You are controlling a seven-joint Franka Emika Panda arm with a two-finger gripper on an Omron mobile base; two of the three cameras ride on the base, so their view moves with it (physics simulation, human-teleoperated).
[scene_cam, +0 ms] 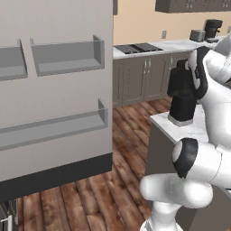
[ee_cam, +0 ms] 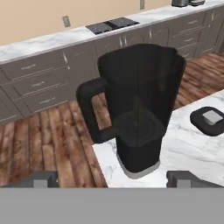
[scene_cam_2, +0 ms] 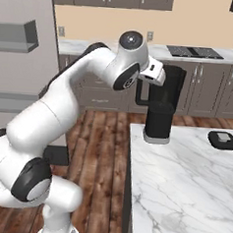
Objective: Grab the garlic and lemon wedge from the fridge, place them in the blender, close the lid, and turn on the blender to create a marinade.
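Standing on the corner of the white marble bench [scene_cam_2: 182, 192], the blender [scene_cam_2: 161, 104] is a black jug on a black base with a grey rim at the bottom. Its loop handle [ee_cam: 89, 109] points away from the bench, out over the brown wood floor [scene_cam_2: 103, 152]. The jug has no top on it, and in the hand view you can look down into its dark inside. The lid [scene_cam_2: 222, 139] lies flat on the bench, well apart from the blender, with its little grey square cap facing up. The claw [ee_cam: 111, 179] hangs just above and behind the jug, and its two dark tips are spread wide with nothing between them. The fridge [scene_cam: 54, 90] door stands open to the left, with its clear bins showing.
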